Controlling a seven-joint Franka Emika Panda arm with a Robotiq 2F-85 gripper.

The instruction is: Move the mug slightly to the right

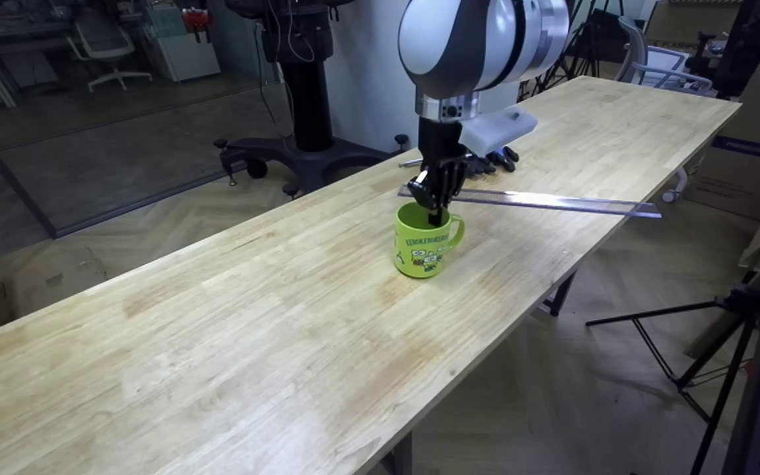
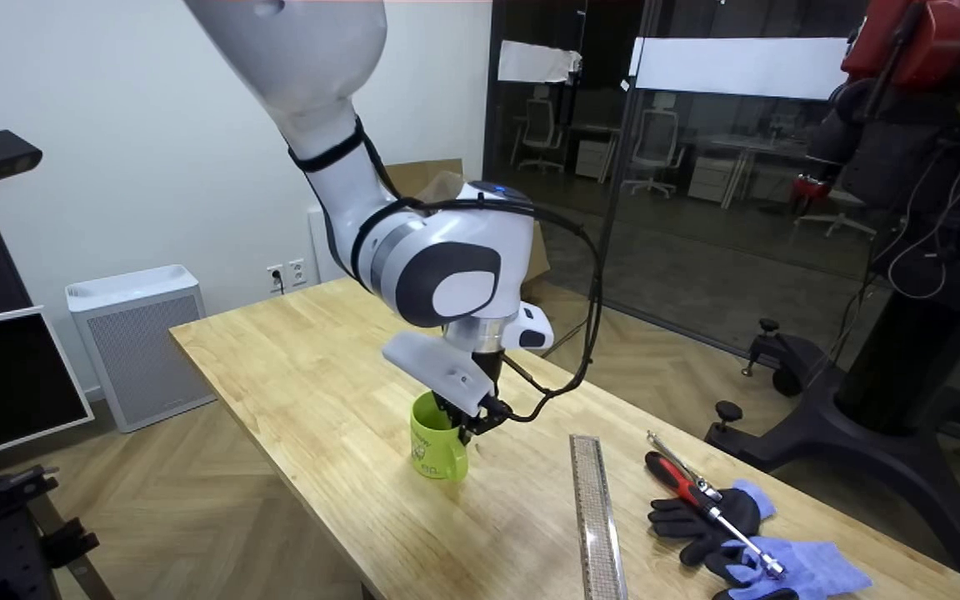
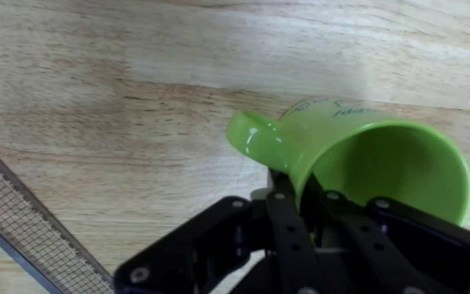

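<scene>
- Lime-green mug [image 1: 419, 254]: upright on the bench [image 1: 235, 330] in both exterior views, between the two long edges, well in from both. Lettering and cartoon figures on its side.
- Gripper [image 3: 298, 183]: clenched on the mug's wall just beside the handle [image 3: 263, 141]; one of its fingers [image 3: 314, 194] inside the mug, its mate outside.
- Arm [image 2: 413, 258]: over the bench, its end above the mug.
- Clear gridded ruler [image 1: 551, 201]: lying part-way across the bench, near the mug but apart from it; one end juts past the long edge on the tripod [image 1: 744, 301] side.
- Gloves [image 2: 680, 517], black and blue: near the opposite long edge, the one facing the dark glass wall [image 2: 663, 250].
- Red-and-black-handled driver [image 2: 673, 477] lying over the gloves; metal tool [image 2: 707, 489] just beside it, nearer the glass-wall edge.
- White box with grey grille [image 2: 142, 350]: beyond one corner of the bench, in an exterior view.
</scene>
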